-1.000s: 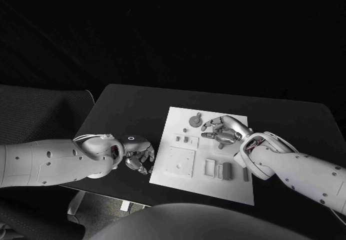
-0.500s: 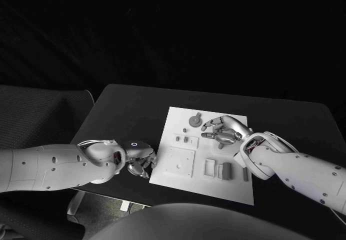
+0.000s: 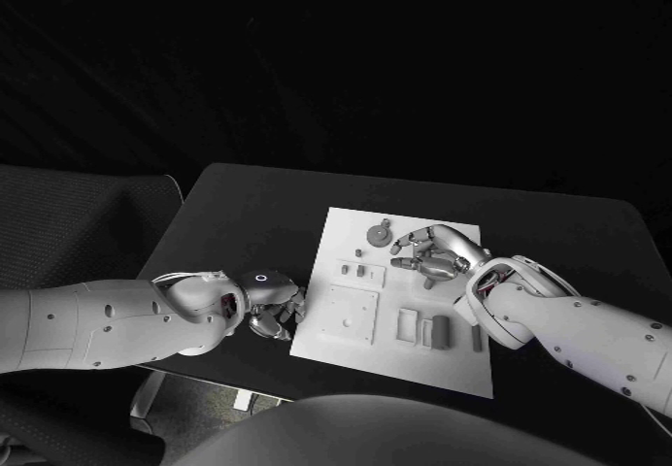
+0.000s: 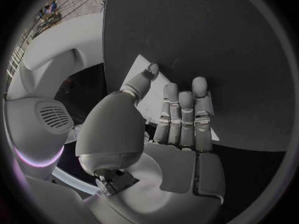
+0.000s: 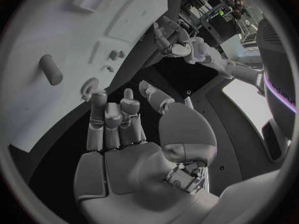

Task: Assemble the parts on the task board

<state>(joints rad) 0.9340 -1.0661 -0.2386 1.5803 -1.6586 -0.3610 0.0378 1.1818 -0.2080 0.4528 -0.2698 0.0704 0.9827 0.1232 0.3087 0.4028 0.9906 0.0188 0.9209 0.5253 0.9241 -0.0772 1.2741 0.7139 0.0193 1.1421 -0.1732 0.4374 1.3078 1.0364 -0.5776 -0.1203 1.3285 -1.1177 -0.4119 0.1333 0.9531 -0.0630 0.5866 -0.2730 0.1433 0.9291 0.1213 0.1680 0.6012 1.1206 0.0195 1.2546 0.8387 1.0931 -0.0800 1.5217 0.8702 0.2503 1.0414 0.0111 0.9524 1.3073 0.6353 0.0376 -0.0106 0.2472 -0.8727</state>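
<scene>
The fingers (image 5: 115,117) of the right hand (image 3: 437,254) are loosely apart and hold nothing, poised over the far end of the board (image 3: 351,335), beside the round part (image 3: 380,233). The left hand (image 3: 270,313), fingers straight and empty, waits above the desk (image 3: 252,214) at the board's edge. I'd say the trick is to settle squarely over one part, then pinch it low, without nudging its neighbours

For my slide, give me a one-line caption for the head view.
Right hand hovers over the white task board near a round grey part, while the left hand waits beside the board's edge, holding nothing.
</scene>
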